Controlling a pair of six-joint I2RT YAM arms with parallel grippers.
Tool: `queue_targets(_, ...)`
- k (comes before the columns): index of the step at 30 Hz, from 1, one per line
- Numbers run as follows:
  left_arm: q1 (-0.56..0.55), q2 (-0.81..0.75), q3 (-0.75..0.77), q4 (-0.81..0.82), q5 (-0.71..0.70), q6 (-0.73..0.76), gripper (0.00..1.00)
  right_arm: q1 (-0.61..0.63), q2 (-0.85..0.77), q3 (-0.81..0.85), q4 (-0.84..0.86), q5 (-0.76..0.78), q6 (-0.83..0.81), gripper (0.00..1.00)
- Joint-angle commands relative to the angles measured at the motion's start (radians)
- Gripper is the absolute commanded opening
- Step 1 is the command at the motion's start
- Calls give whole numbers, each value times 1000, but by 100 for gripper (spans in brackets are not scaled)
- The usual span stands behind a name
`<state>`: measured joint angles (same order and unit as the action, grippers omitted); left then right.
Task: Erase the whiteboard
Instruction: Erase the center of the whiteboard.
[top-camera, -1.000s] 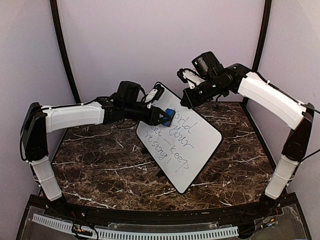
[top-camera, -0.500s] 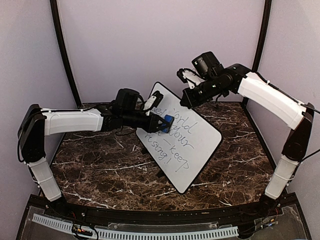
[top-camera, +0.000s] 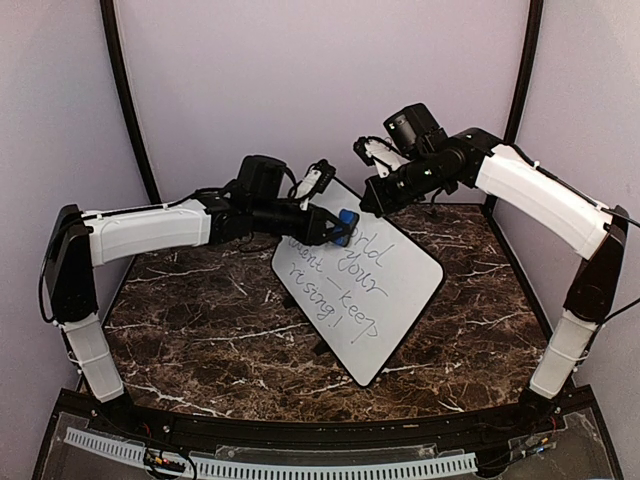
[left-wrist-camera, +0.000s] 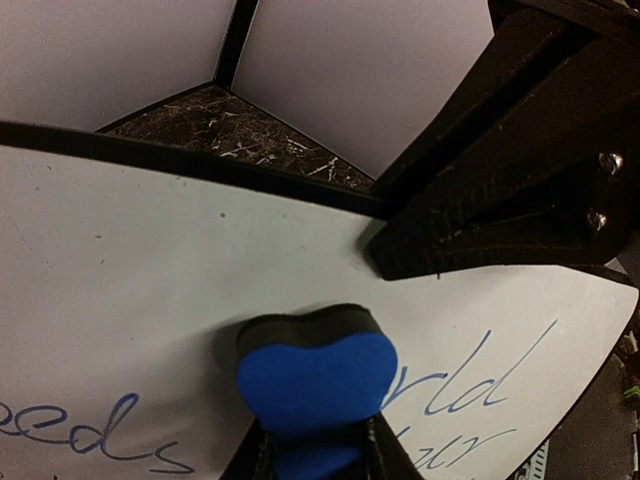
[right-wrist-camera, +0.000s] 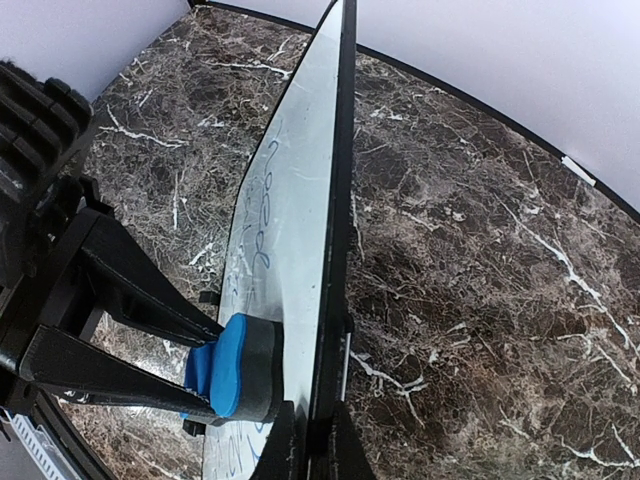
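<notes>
Left of frame, top view: left end effector (top-camera: 333, 228) clenched on a blue foam eraser block (top-camera: 343, 226) with a dark felt face. Its wrist view shows the foam (left-wrist-camera: 315, 372) bulging where it is pinched and the felt pressed flat to the board, in the top line of the writing.

Centre: large flat white rectangular whiteboard (top-camera: 395, 285) with rounded corners and a thin black edge. It is propped at a tilt on the dark marble worktop (top-camera: 200, 325), low corner toward the bottom of the frame. Several lines of dark handwriting remain across its face.

Upper right: right end effector (top-camera: 372, 205) clamped on the board's top edge; its wrist view shows a finger on each face of the black rim (right-wrist-camera: 343, 150).

Handling, judged: the board looks stiff, thin and light, with a slick face. It would likely pivot or skid under wiping pressure, so the rim is the place to hold. The eraser is soft and squashes easily.

Count: one whiteboard, one eraser block, two end effectors.
</notes>
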<state>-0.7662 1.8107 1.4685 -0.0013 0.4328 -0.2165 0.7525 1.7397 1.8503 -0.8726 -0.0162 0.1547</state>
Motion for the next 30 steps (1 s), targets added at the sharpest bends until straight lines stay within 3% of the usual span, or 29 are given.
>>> queue_targets(1,-21,43,9,-13,-13,13,0,48,11,-28,15,-78,-134,0)
queue_targets(14,-34,-28,-227,43,-27,-20,0,48,14,-31,21,-80,-136,0)
queue_targets(30,-35,52,15,-24,-35,28,0,48,12,-42,23,-77,-139,0)
